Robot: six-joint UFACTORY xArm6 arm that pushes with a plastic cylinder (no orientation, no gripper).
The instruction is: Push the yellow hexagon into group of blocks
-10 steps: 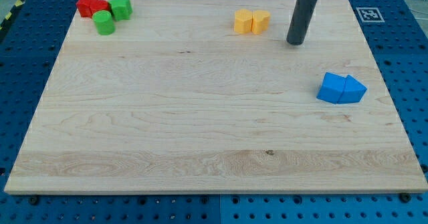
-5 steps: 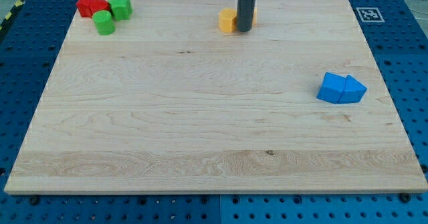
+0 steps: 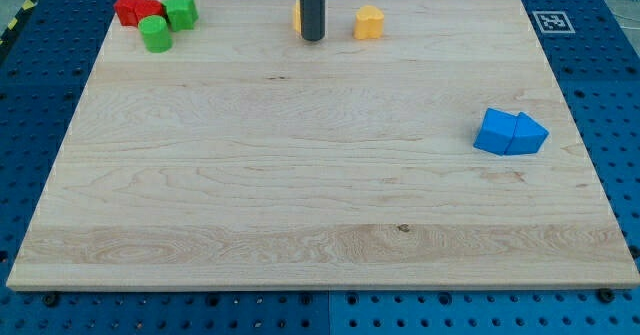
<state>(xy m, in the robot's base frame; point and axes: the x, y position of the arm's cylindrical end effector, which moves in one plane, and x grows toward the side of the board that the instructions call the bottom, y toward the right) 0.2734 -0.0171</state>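
A yellow block [image 3: 297,16], presumably the hexagon, sat near the board's top edge at about 12 o'clock, mostly hidden behind the dark rod, with only a thin sliver showing. The group lay at about 10 o'clock, in the top-left corner: two red blocks [image 3: 133,7] touching a green block [image 3: 181,12] and a green cylinder [image 3: 155,34].

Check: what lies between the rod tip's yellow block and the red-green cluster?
Bare board in the camera view: nothing between the yellow block at my tip and the red-green cluster.
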